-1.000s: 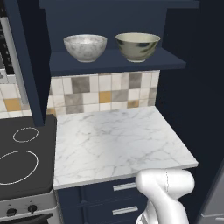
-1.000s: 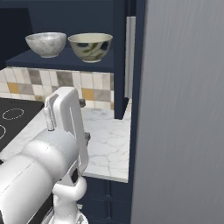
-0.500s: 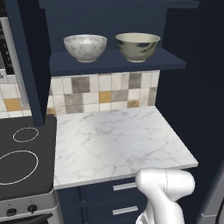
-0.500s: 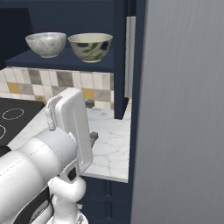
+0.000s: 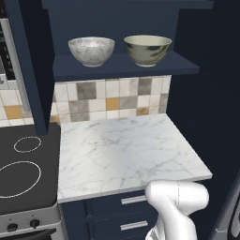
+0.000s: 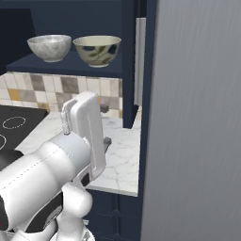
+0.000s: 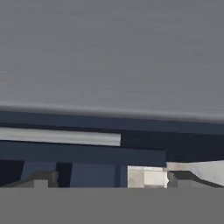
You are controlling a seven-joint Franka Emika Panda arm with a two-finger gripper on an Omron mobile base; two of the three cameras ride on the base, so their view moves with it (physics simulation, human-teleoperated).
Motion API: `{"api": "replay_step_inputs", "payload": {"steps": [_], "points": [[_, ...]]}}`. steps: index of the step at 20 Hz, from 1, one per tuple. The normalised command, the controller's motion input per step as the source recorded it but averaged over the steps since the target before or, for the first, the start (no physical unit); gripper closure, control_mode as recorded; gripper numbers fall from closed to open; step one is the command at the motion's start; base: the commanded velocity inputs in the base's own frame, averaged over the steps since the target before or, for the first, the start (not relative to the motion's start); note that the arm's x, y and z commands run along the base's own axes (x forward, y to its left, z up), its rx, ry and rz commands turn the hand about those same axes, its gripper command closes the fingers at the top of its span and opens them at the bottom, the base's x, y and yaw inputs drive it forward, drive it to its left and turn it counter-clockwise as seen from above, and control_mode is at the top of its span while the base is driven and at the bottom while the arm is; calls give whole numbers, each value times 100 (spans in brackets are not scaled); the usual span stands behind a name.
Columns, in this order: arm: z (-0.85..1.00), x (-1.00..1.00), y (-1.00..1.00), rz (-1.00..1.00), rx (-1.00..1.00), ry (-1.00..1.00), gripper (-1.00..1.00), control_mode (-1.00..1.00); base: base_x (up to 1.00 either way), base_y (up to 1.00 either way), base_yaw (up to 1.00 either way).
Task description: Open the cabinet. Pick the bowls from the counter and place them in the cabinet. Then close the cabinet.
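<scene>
Stovetop [image 5: 21, 173] cut by left edge, claw [image 6: 104, 127] mostly hidden behind arm

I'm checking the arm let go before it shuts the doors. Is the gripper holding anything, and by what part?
Nothing is held. The gripper has its jaws wide apart with nothing between them, and both bowls sit on the cabinet shelf.

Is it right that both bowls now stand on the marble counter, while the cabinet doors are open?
Not quite. Both the marbled bowl and the beige bowl stand on the cabinet shelf, above the counter, not on it. The left base view shows this. The cabinet doors are open, as you said.
</scene>
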Motion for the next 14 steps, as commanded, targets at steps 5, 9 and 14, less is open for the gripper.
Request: {"api": "replay_step_inputs", "payload": {"steps": [5,9,14], "points": [[0,20,-2,9,4,-1,-100,-100,0,0,0],[0,21,-15,6,5,0,-100,-100,0,0,0],[0,8,-28,0,3,-2,-100,-100,0,0,0]]}}
